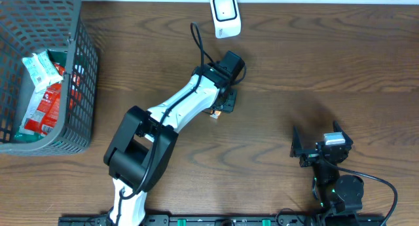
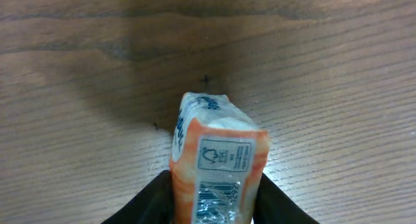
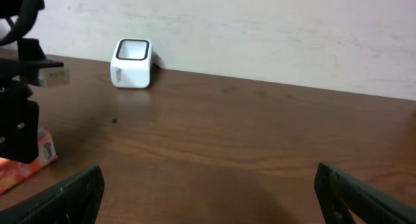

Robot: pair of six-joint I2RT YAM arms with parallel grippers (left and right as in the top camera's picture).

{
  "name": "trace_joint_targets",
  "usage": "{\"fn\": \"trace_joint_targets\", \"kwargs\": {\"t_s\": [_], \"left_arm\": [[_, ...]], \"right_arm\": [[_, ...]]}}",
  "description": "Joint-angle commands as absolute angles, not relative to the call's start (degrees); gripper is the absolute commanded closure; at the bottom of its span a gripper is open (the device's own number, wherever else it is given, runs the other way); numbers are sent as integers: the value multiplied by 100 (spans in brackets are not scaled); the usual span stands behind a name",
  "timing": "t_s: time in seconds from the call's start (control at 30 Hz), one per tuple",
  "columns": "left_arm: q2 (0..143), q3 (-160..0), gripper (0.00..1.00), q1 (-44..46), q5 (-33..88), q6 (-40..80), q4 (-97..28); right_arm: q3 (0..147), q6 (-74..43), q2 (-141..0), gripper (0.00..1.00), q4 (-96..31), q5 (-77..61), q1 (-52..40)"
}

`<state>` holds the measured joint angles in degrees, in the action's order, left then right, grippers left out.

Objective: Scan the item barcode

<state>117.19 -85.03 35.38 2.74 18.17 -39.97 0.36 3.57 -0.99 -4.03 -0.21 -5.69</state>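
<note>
The item (image 2: 218, 159) is an orange and white packet lying on the wooden table, its barcode (image 2: 218, 204) facing up in the left wrist view. My left gripper (image 2: 214, 211) is closing on it, one black finger at each long side. From overhead the left gripper (image 1: 222, 101) covers the packet and only an orange corner (image 1: 215, 113) shows. The white scanner (image 1: 224, 15) stands at the table's back edge, beyond the left gripper, and also shows in the right wrist view as the scanner (image 3: 132, 63). My right gripper (image 1: 321, 144) rests open at the front right, nothing between its fingers (image 3: 71, 198).
A grey mesh basket (image 1: 82, 75) at the far left holds several red and white packets (image 1: 46, 98). The left arm (image 3: 19, 120) and the orange packet (image 3: 29, 165) show at the left edge of the right wrist view. A pale wall runs behind the table.
</note>
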Motion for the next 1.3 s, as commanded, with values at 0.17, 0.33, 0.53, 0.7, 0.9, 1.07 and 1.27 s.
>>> {"fn": "trace_joint_targets", "kwargs": {"t_s": [0.17, 0.33, 0.53, 0.7, 0.9, 1.07, 1.27], "left_arm": [[11804, -8486, 68, 3544, 196, 2294, -3935], [11804, -8486, 69, 3557, 244, 2668, -3693], [11804, -8486, 69, 3634, 246, 3430, -3363], [11804, -8486, 68, 3876, 252, 3614, -3013], [11804, -8486, 68, 4136, 233, 3708, -2790], [11804, -8486, 68, 4230, 231, 3717, -2794], [11810, -8486, 68, 4289, 80, 3719, -2812]], "right_arm": [[32, 390, -75, 1, -427, 12, -561], [32, 390, -75, 1, -427, 12, -561], [32, 390, -75, 1, -427, 12, -561], [32, 390, -75, 1, -427, 14, -561], [32, 390, -75, 1, -427, 12, -561], [32, 390, -75, 1, -427, 12, -561], [32, 390, -75, 1, -427, 14, -561]]}}
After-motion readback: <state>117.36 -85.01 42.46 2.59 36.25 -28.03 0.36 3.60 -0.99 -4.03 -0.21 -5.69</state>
